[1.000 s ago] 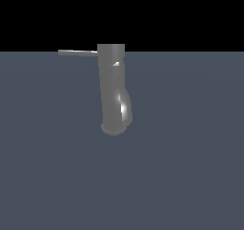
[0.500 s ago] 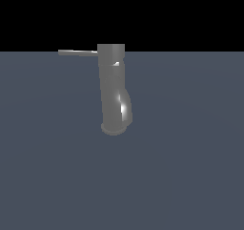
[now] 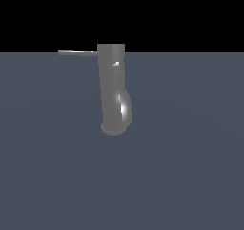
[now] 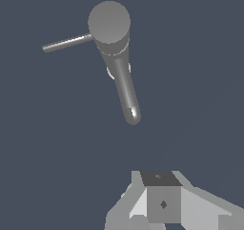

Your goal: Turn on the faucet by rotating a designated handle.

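Handle untouched, gripper well short of the faucet.

The handle [image 3: 77, 52] stuck out sideways from the top of the faucet [image 3: 113, 88], toward the exterior view's left, with nothing touching it. The faucet stood on a plain blue-grey ground, its spout curving down. The gripper [image 4: 162, 210] showed only in the wrist view, apart from the spout's mouth and looking down on the faucet, probably to line up an approach. Whether it was wide or narrow could not be told.
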You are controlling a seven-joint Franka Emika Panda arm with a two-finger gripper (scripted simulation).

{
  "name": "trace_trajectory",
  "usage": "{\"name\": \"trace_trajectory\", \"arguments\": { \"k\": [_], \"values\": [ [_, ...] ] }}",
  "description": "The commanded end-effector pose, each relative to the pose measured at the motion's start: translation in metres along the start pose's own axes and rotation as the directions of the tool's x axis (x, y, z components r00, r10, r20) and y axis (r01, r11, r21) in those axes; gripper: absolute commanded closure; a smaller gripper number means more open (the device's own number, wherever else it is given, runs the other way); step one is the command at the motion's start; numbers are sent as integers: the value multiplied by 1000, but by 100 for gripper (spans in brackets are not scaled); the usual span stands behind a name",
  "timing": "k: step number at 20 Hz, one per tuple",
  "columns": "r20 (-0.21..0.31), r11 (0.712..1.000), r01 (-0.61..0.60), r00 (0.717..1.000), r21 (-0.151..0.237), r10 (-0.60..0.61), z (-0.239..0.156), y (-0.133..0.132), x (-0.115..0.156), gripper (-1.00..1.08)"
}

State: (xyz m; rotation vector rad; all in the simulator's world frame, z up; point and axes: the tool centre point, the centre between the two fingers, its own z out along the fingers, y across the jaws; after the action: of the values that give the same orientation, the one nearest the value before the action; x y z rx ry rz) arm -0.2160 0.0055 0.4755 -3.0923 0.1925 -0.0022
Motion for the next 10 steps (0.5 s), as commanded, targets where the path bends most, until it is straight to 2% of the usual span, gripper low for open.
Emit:
{"name": "trace_trajectory", "arguments": {
  "k": [1,10],
  "values": [
    [3,999,-42,999,9,42,3,-4,10,108],
    [25,973,-229,973,35,228,19,-26,51,108]
  ]
}}
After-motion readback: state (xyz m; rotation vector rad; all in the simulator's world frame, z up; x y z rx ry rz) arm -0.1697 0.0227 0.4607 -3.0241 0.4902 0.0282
